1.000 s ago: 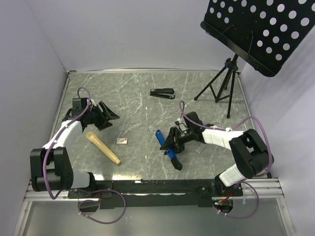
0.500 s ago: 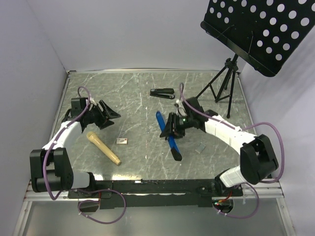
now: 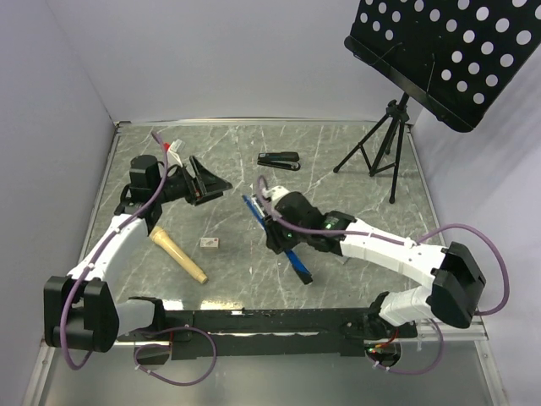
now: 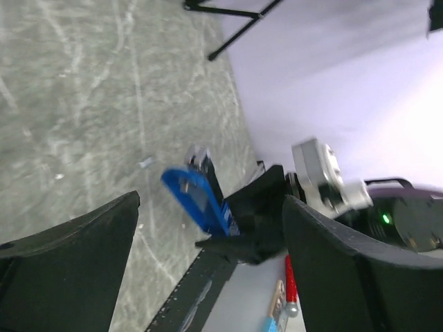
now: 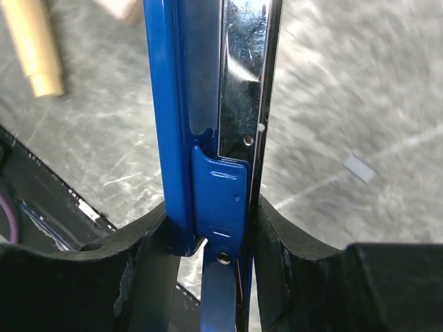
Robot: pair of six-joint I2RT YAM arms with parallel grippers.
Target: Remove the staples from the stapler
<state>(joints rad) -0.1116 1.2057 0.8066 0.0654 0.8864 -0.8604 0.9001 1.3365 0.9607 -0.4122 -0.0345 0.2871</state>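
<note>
— Where's the stapler (image 3: 295,261)?

— Mid-table, slanting, its blue end raised towards the left arm. The right gripper (image 3: 277,230) is clamped round its middle (blue top and shiny rail show between the fingers). Whether the black end touches the table (image 3: 237,283), I can't tell.

— And the left gripper (image 3: 208,180)?

— Fingers wide apart, nothing between them, in the air facing the stapler. Near it lie a tan stick (image 3: 179,255) and a small block (image 3: 210,243); a black stapler (image 3: 279,160) sits farther back.

Robot lab cell — white walls (image 3: 211,59), marbled table (image 3: 237,144)
</note>
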